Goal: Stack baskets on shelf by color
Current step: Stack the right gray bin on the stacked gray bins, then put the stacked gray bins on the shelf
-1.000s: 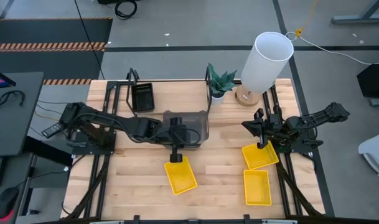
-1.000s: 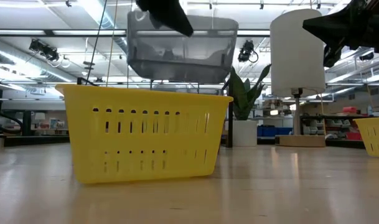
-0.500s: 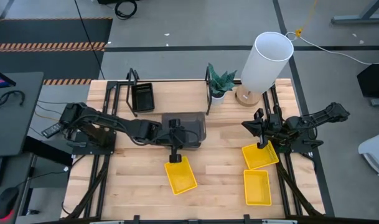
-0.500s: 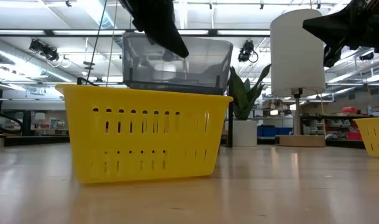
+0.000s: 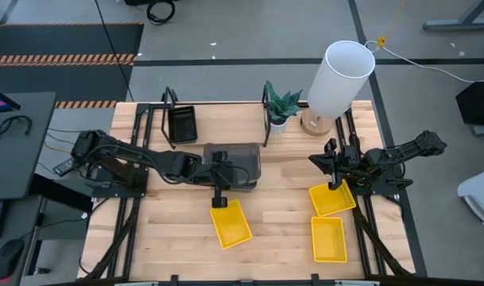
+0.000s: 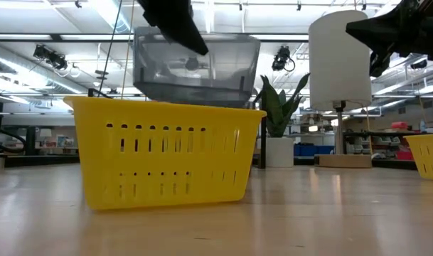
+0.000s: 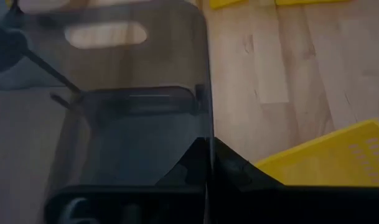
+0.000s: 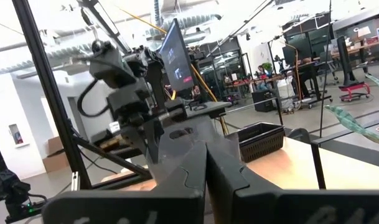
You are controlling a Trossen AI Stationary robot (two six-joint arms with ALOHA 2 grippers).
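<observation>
My left gripper (image 5: 224, 181) (image 7: 208, 180) is shut on a dark grey see-through basket (image 5: 235, 163) (image 6: 195, 64), which it holds in the air at the table's middle, just near of the shelf (image 5: 226, 119). In the low view a second grey rim (image 6: 195, 98) shows right under it, behind a yellow basket (image 6: 166, 153) (image 5: 230, 222). A black basket (image 5: 182, 124) sits on the shelf's left part. My right gripper (image 5: 314, 161) (image 8: 206, 177) is shut on nothing and hangs in the air at the right, by two more yellow baskets (image 5: 331, 199) (image 5: 328, 239). My left gripper pinches the grey basket's near long wall (image 7: 205, 124) close to its left end, one finger inside the basket and one outside. The fingers come slanting down from the table's left. The basket hangs about level; whether its bottom meets the rim below, I cannot tell.
A potted plant (image 5: 281, 106) stands by the shelf's right end loop (image 5: 266, 111), and a tall white lamp (image 5: 337, 79) stands at the far right. Black rails (image 5: 130, 214) run along both table sides. Bare wood lies between the yellow baskets and along the near left.
My left gripper has carried the grey basket down and a little toward the table's left edge, keeping its hold. The basket's bottom now sits close over the grey rim below it. My right arm has kept still.
</observation>
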